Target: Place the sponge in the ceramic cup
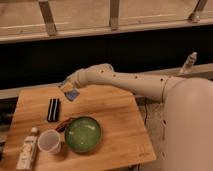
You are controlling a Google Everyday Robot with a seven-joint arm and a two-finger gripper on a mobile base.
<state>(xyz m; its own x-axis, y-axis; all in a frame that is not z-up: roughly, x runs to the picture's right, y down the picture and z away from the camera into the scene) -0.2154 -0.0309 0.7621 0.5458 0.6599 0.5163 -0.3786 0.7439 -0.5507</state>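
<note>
My gripper [69,89] hangs over the far left part of the wooden table [120,120], shut on the small sponge [72,94], which is lifted off the tabletop. The ceramic cup [49,141], white with a pale pinkish inside, stands near the table's front left, well below and left of the sponge. The white arm reaches in from the right across the table's back edge.
A wide green bowl [82,133] sits right of the cup. A black ribbed block [53,109] lies just below the gripper. A white bottle [27,150] lies at the front left corner. Something reddish [63,125] rests between block and bowl.
</note>
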